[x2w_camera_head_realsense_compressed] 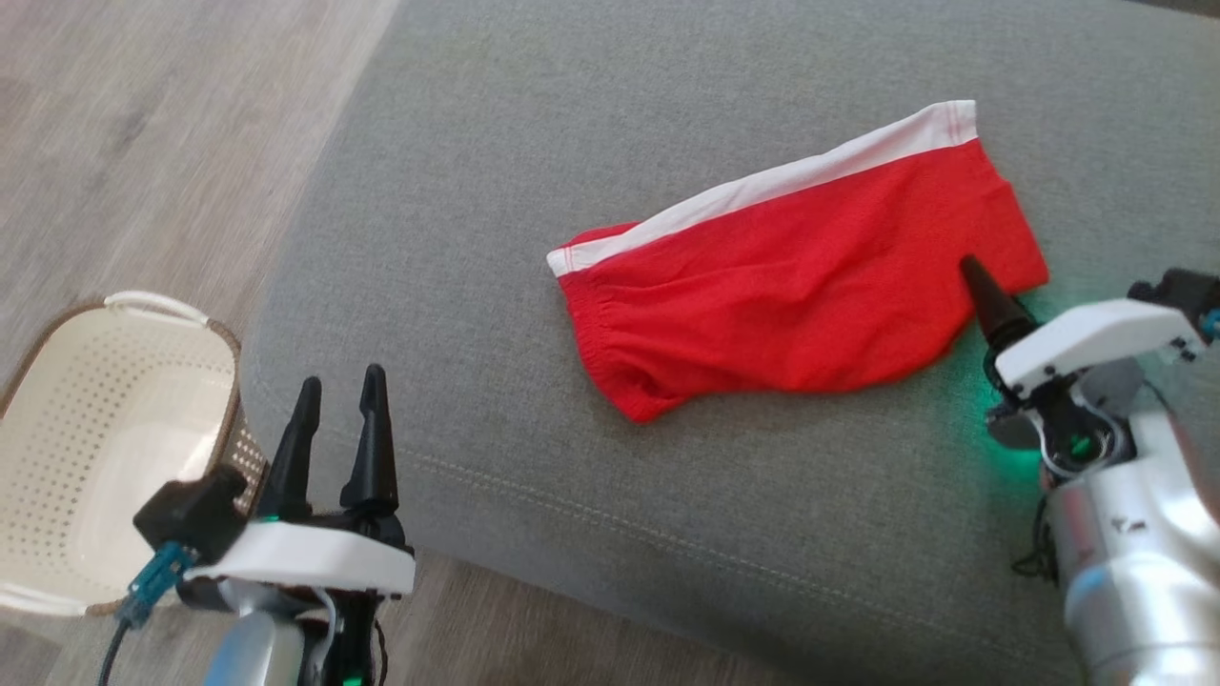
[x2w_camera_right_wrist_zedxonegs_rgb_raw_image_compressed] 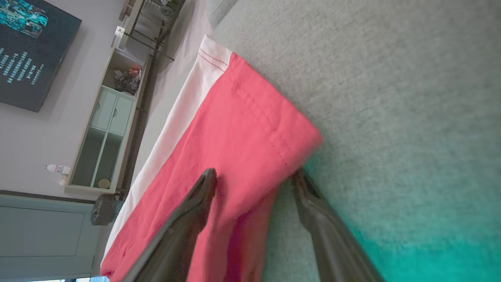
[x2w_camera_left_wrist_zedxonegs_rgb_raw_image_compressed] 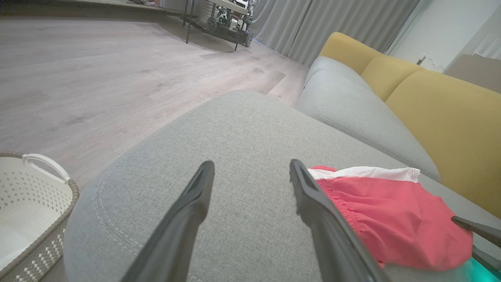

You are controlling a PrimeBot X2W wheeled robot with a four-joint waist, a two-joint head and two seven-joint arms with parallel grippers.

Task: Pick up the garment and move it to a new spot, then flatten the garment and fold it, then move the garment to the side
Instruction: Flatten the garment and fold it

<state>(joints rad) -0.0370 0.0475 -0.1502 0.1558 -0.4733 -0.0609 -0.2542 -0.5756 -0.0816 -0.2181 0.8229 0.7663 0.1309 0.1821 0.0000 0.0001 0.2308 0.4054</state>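
Lying flat on the grey sofa cushion (x2w_camera_head_realsense_compressed: 477,191), the red shorts (x2w_camera_head_realsense_compressed: 801,286) with a white side stripe sit ahead and right of the left gripper (x2w_camera_head_realsense_compressed: 342,381), whose fingers are spread wide and empty. Right gripper (x2w_camera_right_wrist_zedxonegs_rgb_raw_image_compressed: 254,176) is likewise spread wide, fingers straddling the shorts' nearest hem corner, nothing clamped. White laundry basket (x2w_camera_head_realsense_compressed: 157,305) stands just left of the left gripper
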